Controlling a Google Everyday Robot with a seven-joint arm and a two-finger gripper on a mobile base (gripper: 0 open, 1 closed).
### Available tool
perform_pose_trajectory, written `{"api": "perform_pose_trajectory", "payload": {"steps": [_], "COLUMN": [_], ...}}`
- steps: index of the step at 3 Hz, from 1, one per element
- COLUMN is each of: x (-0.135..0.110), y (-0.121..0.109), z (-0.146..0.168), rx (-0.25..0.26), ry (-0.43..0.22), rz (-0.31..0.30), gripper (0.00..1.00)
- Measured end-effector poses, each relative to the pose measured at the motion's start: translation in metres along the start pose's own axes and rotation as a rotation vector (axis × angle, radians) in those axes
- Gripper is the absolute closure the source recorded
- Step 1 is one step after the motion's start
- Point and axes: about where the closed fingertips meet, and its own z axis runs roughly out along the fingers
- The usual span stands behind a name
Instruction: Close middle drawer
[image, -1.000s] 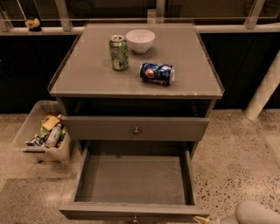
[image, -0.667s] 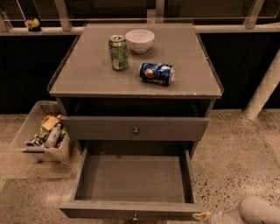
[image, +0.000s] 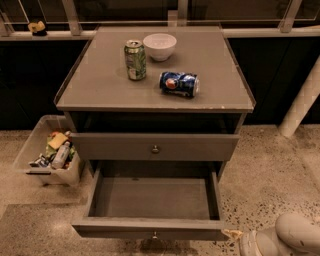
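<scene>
Middle drawer (image: 150, 228) stands pulled far out of the cabinet (image: 100, 87), its bare grey floor showing and its knob at the front centre. Left of the cabinet, a clear bin (image: 52, 176) on the floor holds assorted packets. On the cabinet top a green can (image: 135, 60) stands upright, a white bowl (image: 159, 46) sits just behind it, and a blue can (image: 179, 83) lies on its side. The upper drawer (image: 200, 147) is nearly shut. At lower right, the gripper (image: 234, 234) sits by the open front's right corner; whether it is spread or closed is unclear.
</scene>
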Motion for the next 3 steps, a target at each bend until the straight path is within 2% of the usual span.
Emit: {"api": "perform_pose_trajectory", "payload": {"steps": [1,2,3], "x": [0.007,-0.001,-0.021], "y": [-0.025,-0.073,-0.110], "z": [0.013,0.006,-0.017], "rx": [-0.030,0.014,0.093], "ry": [-0.001,-0.013,-0.021], "rz": [-0.029,-0.078,-0.112], "gripper": [0.00,0.00,0.00]}}
